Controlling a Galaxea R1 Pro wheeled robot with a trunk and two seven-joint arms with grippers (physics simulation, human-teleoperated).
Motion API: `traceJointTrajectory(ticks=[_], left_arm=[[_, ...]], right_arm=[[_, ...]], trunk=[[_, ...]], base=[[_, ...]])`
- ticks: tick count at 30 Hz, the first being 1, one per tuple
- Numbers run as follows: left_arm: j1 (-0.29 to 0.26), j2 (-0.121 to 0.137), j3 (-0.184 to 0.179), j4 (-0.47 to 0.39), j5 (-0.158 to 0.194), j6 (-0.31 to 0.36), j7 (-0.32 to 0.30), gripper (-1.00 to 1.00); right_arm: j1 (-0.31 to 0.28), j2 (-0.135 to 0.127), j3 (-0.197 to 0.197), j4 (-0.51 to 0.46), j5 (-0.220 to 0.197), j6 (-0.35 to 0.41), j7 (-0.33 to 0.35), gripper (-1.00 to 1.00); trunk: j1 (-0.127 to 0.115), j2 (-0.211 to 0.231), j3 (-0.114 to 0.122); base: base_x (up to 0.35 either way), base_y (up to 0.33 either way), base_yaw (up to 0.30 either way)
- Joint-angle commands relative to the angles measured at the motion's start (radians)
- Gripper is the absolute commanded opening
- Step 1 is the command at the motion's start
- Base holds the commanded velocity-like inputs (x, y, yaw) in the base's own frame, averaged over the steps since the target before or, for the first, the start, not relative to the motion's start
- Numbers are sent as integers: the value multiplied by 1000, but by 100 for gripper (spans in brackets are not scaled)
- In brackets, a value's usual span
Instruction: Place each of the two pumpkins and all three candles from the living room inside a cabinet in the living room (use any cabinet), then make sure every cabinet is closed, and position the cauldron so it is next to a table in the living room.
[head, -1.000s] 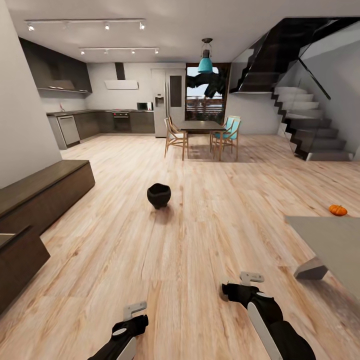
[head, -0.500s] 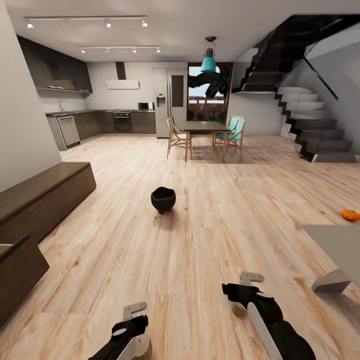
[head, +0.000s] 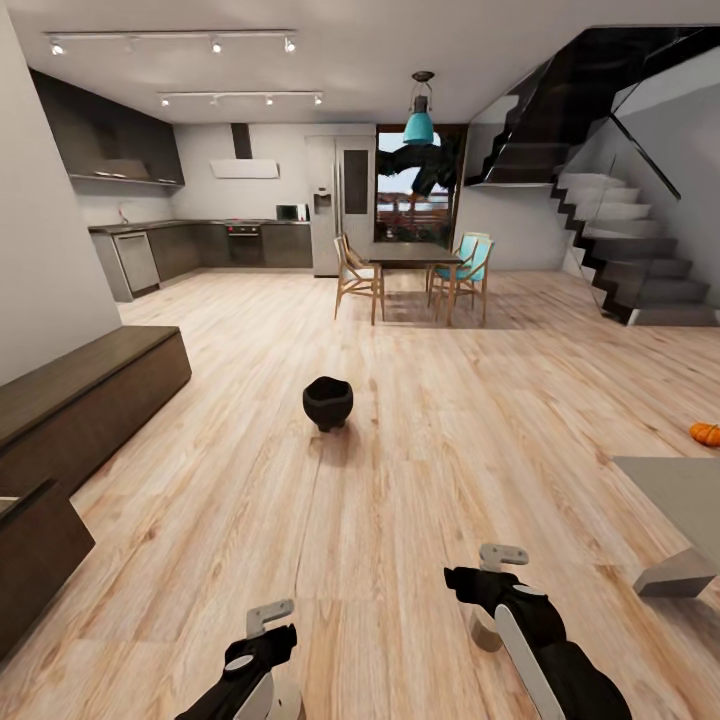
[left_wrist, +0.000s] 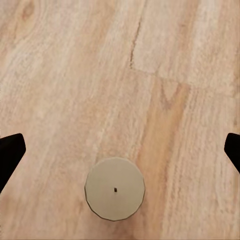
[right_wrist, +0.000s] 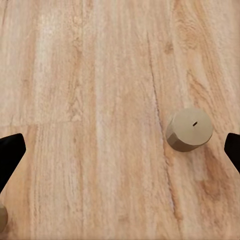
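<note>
cauldron (head: 328, 402), pumpkin (head: 705, 433), no legible writing

No text, label, brand, number or sign can be read in any view.
</note>
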Motion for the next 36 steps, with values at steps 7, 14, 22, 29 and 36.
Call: traceJointTrajectory(ticks=[7, 14, 22, 29, 36], left_arm=[[-1, 1, -11, 5, 6, 0, 12, 100], [-1, 1, -11, 7, 5, 0, 10, 100], [-1, 1, -13, 9, 4, -1, 9, 100], [-1, 1, -14, 9, 3, -2, 9, 100], [-1, 1, -15, 9, 3, -3, 9, 100]], right_arm=[[-1, -1, 3, -1, -9, 2, -10, 100], [-1, -1, 4, -1, -8, 2, -10, 100], [-1, -2, 4, -1, -10, 2, -10, 100], [0, -4, 0, -29, -13, 0, 23, 100], [30, -23, -4, -85, -12, 2, 120, 100]], trunk=[[23, -42, -20], [50, -91, -42], [80, -147, -67], [107, -196, -89], [134, -245, -111]], base=[[2, 0, 0], [0, 0, 0], [0, 0, 0], [0, 0, 0], [0, 0, 0]])
